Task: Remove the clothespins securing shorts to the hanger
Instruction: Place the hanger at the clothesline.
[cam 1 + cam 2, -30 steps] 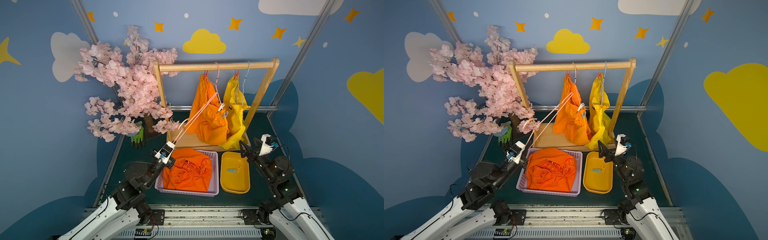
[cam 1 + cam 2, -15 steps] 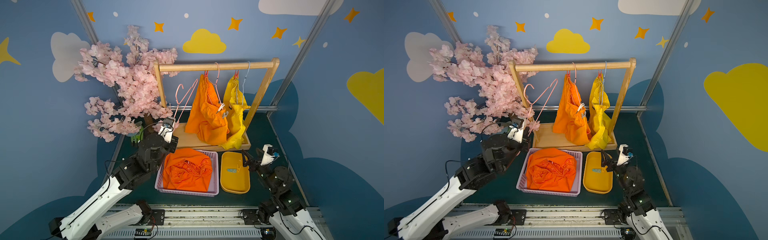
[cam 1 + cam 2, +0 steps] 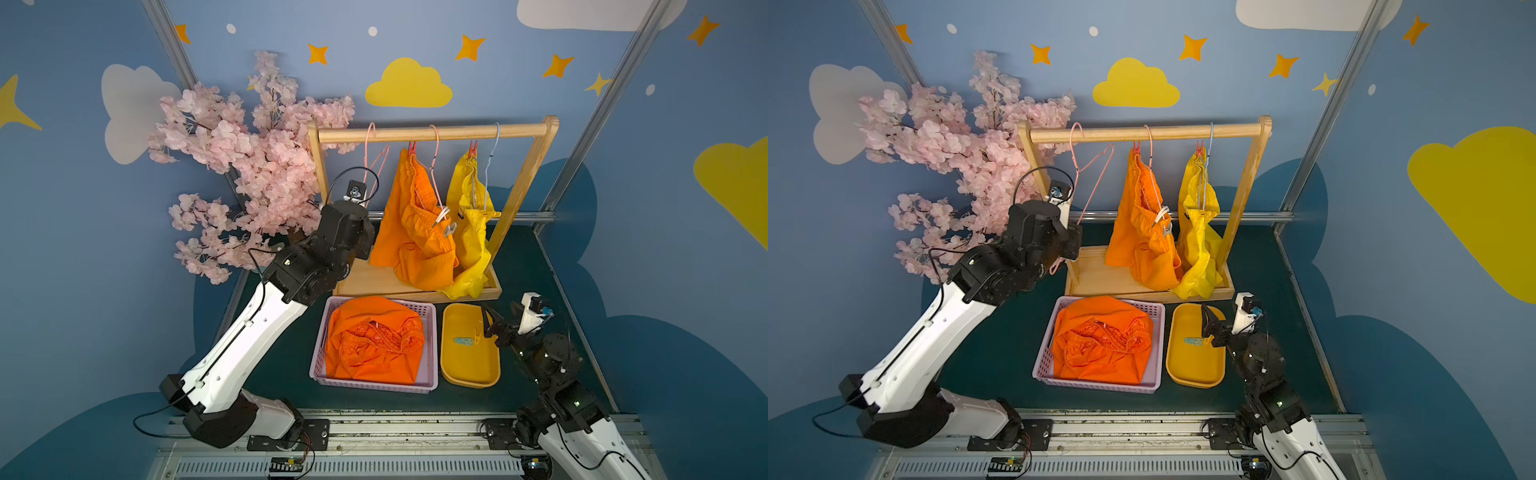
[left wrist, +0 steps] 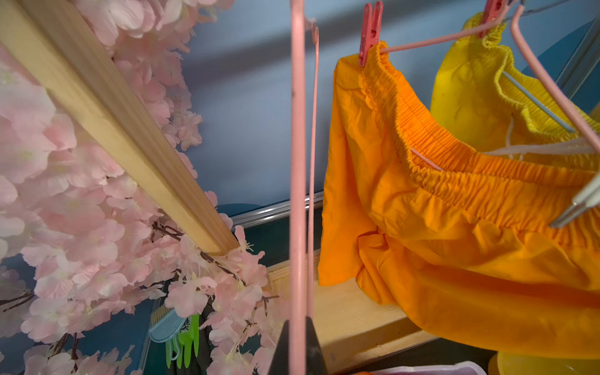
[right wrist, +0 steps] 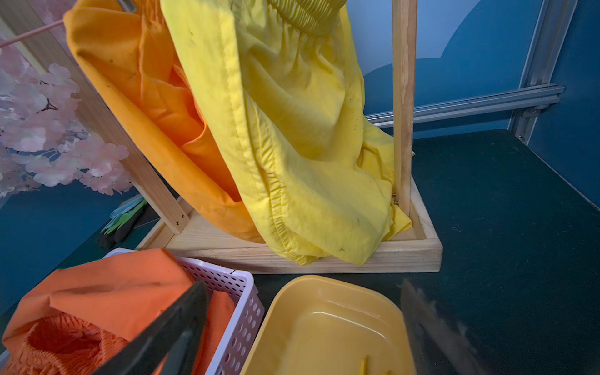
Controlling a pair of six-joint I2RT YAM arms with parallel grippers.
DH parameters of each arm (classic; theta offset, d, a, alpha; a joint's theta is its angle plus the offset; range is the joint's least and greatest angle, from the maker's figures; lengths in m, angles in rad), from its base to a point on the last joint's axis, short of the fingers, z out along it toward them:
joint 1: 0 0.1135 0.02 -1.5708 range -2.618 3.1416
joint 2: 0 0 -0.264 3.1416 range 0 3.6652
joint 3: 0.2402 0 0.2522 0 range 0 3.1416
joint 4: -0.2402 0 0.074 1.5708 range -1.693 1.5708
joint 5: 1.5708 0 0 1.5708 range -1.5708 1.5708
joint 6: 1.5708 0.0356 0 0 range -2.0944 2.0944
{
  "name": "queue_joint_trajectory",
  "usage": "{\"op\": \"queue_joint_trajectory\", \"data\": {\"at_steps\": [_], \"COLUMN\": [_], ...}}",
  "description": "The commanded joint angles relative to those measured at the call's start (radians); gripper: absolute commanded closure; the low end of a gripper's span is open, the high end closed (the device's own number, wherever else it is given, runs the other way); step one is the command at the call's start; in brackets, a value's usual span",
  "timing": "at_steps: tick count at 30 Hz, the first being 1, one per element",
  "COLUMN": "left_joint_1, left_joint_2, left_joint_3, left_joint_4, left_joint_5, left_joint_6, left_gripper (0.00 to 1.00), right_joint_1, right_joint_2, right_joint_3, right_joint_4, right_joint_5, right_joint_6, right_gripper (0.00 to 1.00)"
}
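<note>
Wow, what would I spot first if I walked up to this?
Probably the bright orange shorts and yellow shorts hanging from the wooden rack at the back. Beside the rack stands a fluffy pink blossom tree, and another orange pair fills the lilac basket in front.

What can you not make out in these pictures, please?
Clothespins in the yellow tray: too small to count in a top view.
Left tool: all but its fingertips cut off by the left wrist view's edge.
Right tool: one finger blurred in the right wrist view.
</note>
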Motion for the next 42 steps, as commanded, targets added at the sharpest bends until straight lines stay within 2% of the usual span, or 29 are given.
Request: {"op": "queue_joint_trajectory", "data": {"at_steps": [1,4,13,18,21,23,26,30,31,33,37,39,42], "left_joint_1": [0.020,0.032,0.103,0.125,0.126,0.124,0.121,0.115,0.111,0.094,0.052,0.034,0.017], "left_joint_2": [0.059,0.089,0.232,0.243,0.216,0.185,0.119,0.018,-0.017,-0.087,-0.258,-0.344,-0.473], "left_joint_3": [0.098,0.122,0.280,0.250,0.177,0.114,0.015,-0.115,-0.156,-0.241,-0.462,-0.575,-0.725], "left_joint_4": [-0.072,-0.031,-0.071,-0.064,-0.036,-0.005,0.051,0.151,0.188,0.271,0.502,0.610,0.763], "left_joint_5": [-0.031,0.007,0.061,0.090,0.097,0.114,0.136,0.141,0.142,0.136,0.117,0.153,0.243], "left_joint_6": [-0.025,-0.022,-0.058,-0.081,-0.093,-0.099,-0.110,-0.095,-0.080,-0.035,0.076,0.135,0.203], "left_gripper": [0.96,0.96,0.96,0.96,0.96,0.92,0.81,0.33,0.24,0.13,0.11,0.11,0.03], "right_joint_1": [0.005,0.005,0.006,0.005,0.004,0.005,0.006,0.005,0.004,0.006,0.008,0.007,0.009], "right_joint_2": [-0.008,-0.007,-0.004,0.000,0.005,0.006,0.004,-0.010,-0.016,-0.034,-0.066,-0.066,-0.057], "right_joint_3": [0.021,0.020,0.023,0.021,0.022,0.023,0.021,0.002,-0.004,-0.026,-0.070,-0.080,-0.087], "right_joint_4": [-0.013,-0.013,-0.010,-0.005,-0.003,-0.002,0.002,0.051,0.077,0.135,0.231,0.245,0.260], "right_joint_5": [-0.003,-0.011,-0.024,-0.030,-0.033,-0.037,-0.047,-0.115,-0.156,-0.240,-0.348,-0.360,-0.364], "right_joint_6": [0.001,0.001,-0.004,-0.011,-0.014,-0.014,-0.014,-0.025,-0.029,-0.035,-0.040,-0.048,-0.052], "right_gripper": [0.07,0.07,0.07,0.07,0.07,0.07,0.07,0.07,0.07,0.07,0.07,0.07,0.08]}}
